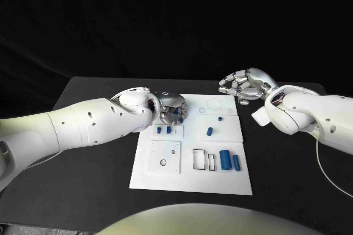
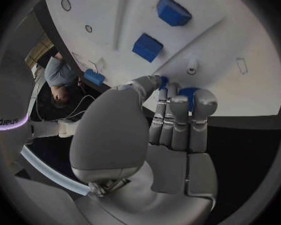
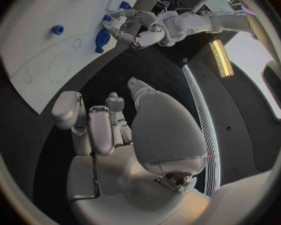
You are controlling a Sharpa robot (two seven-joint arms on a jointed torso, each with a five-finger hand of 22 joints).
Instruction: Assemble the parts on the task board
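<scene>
The white task board lies mid-table. My left hand hovers over its far left part with fingers curled, and in the left wrist view its fingers are over a blue part, not yet gripping it. Two blue blocks sit just below that hand, seen too as blue blocks. A blue cylinder and a thinner blue part lie at the near right. My right hand hangs off the board's far right corner, fingers curled in, holding nothing.
A short blue part and a small blue piece lie on the board's right panel. A square plate with holes and outlined slots sit on the near half. Black table surrounds the board.
</scene>
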